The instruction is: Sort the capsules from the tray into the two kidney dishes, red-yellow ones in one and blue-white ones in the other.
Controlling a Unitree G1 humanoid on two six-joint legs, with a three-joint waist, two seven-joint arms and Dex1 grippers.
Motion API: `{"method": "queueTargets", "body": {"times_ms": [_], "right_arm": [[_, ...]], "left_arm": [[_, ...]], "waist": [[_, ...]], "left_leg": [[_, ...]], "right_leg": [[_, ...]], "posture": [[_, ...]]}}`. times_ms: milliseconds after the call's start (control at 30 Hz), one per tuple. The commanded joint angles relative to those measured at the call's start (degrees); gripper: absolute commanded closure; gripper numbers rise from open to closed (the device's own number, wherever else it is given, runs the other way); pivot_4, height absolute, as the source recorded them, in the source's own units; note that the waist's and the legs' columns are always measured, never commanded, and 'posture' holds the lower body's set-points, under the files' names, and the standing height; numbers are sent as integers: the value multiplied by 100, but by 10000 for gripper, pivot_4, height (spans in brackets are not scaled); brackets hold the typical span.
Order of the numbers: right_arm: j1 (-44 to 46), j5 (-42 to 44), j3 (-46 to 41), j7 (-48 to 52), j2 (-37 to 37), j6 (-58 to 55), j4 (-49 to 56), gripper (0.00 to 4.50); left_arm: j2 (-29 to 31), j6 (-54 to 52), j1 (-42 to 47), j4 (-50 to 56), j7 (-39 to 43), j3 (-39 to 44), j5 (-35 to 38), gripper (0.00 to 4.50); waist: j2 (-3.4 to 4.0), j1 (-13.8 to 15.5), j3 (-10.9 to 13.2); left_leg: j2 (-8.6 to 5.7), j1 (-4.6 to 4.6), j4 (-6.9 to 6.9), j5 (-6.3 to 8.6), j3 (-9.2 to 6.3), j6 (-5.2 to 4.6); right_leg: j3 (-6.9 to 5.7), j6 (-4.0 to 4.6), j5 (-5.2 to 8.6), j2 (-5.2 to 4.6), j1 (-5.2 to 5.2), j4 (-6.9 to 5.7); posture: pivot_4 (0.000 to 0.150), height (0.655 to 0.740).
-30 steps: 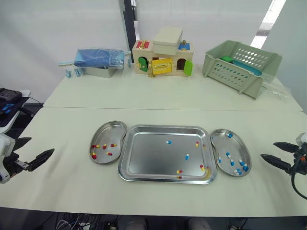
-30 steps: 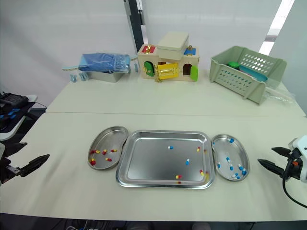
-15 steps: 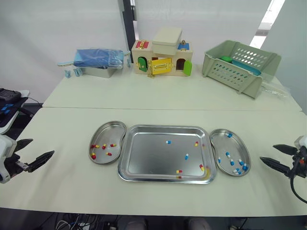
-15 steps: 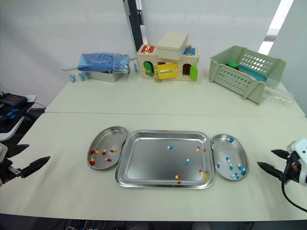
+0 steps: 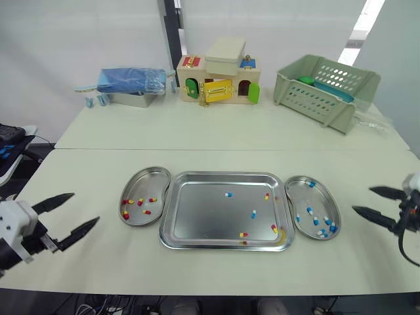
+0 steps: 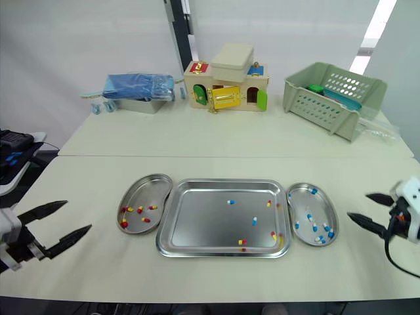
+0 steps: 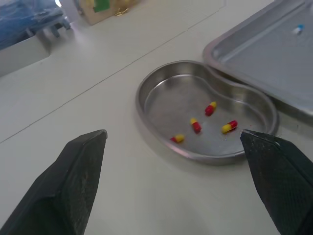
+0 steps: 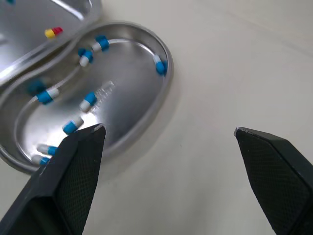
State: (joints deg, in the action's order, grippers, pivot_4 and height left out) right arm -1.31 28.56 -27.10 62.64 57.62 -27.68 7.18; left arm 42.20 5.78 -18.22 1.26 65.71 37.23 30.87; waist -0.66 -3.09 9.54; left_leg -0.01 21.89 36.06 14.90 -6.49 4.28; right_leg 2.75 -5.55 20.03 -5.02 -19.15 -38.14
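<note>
A steel tray lies mid-table with two blue-white capsules and three red-yellow capsules scattered in it. Against its left side sits a kidney dish holding several red-yellow capsules. The kidney dish on its right holds several blue-white capsules. My left gripper hovers open to the left of the left dish, empty. To the right of the right dish, my right gripper also stands open and empty.
At the back of the table stand a blue-wrapped metal box, a wooden toy house and a green plastic basket. A seam between two tabletops runs across behind the dishes.
My left gripper has moved in toward the left dish, with its fingers spread as wide as before. The right gripper has shifted slightly forward. The camera has moved a little.
</note>
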Motion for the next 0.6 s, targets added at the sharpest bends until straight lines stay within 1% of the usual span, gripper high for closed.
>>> {"method": "queueTargets", "body": {"times_ms": [33,100,200,300,367,467,600], "right_arm": [[575,634,448,120,152,-584,889,621],[986,790,890,87,81,-848,1132,621],[1684,817,1670,77,-74,-1108,1310,621],[2843,459,2967,140,-539,-1423,1207,621],[3481,39,3716,259,-911,-1288,901,621],[4120,-579,4439,364,-1389,-876,299,621],[4620,-1259,5046,493,-1903,-323,-610,621]], "left_arm": [[-541,232,-262,799,-130,-7,369,0],[-933,347,-502,1167,-245,-165,335,0],[-1444,602,-800,1529,-296,-373,340,0],[-2024,875,-1324,1698,-375,-706,185,0],[-2384,1250,-1555,1752,-341,-939,119,0],[-2771,1724,-1833,1807,-342,-1324,21,0],[-3221,2297,-2136,1835,-442,-1819,-152,0]], "waist": [[-2,1,-1],[-18,32,-6],[-20,76,-6],[-18,51,-5],[-18,26,-5],[-16,24,-4],[-22,50,-1]], "left_leg": [[3,-1,0,0,-2,0],[6,1,1,0,-9,0],[0,9,5,0,-8,0],[-4,6,6,0,-7,0],[-2,5,4,0,-9,0],[-7,9,4,0,-7,0],[-16,23,4,1,-8,1]], "right_leg": [[-4,0,0,2,2,1],[-12,1,0,5,3,3],[-10,0,-1,0,3,12],[-8,-1,-2,-4,0,8],[-9,1,-3,-1,-1,8],[-8,1,-3,-4,-3,16],[-10,-3,-5,-15,-13,30]], "posture": [[1500,7400],[1500,7400],[1500,7400],[1500,7400],[1500,7400],[1500,7400],[1500,7400]]}}
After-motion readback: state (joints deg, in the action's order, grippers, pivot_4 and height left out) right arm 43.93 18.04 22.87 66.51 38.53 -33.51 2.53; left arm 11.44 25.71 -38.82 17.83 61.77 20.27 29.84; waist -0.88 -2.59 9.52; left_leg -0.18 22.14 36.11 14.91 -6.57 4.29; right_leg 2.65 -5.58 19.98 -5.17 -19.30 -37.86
